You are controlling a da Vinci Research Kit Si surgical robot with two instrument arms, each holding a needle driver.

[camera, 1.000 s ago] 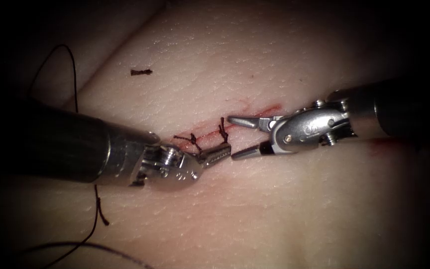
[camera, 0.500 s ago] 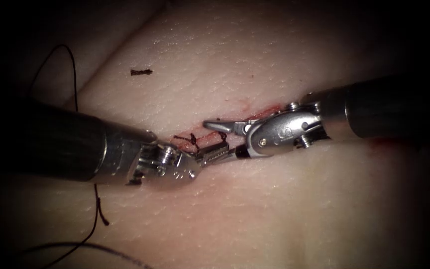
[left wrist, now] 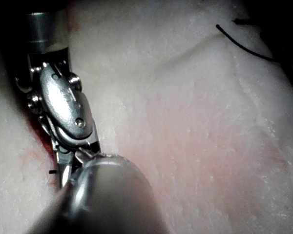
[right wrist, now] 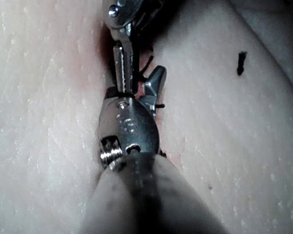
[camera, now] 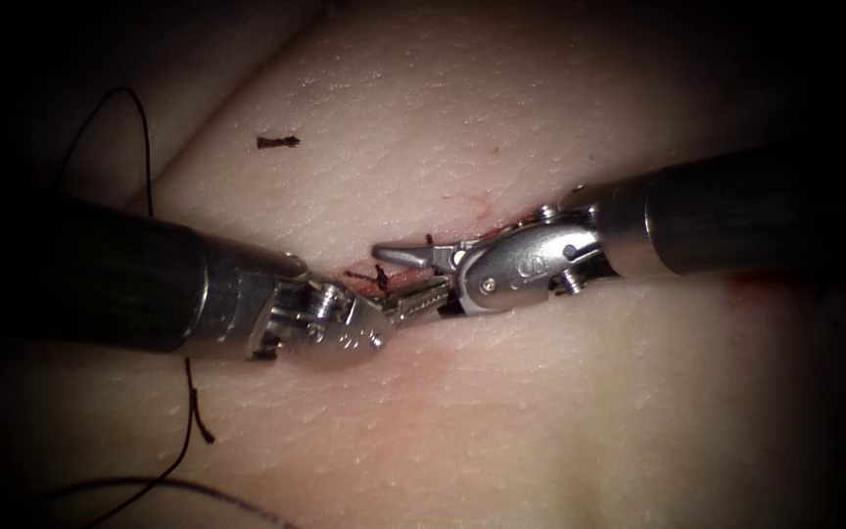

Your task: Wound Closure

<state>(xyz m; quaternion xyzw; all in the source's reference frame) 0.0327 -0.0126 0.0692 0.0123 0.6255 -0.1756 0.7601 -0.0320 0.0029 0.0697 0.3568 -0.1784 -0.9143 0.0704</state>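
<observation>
Tissue [camera: 501,411] carries the cut [camera: 413,269] at its middle, crossed by dark knotted stitches [camera: 380,276]; the right hand [camera: 413,279] stands spread over them, holding nothing. The left hand [camera: 428,297] meets it there; I cannot tell whether it is pressed together; loose thread [camera: 183,431] trails toward the tissue's lower left edge.

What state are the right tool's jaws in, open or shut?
Open. In the endoscope view the right tool shows its upper jaw angled away over the stitched cut, nothing visibly gripped.

Right claw [camera: 413,279] has slid leftward, jaws parted — the lower one beside the left claw [camera: 433,297], whose jaws look nearly closed.
</observation>
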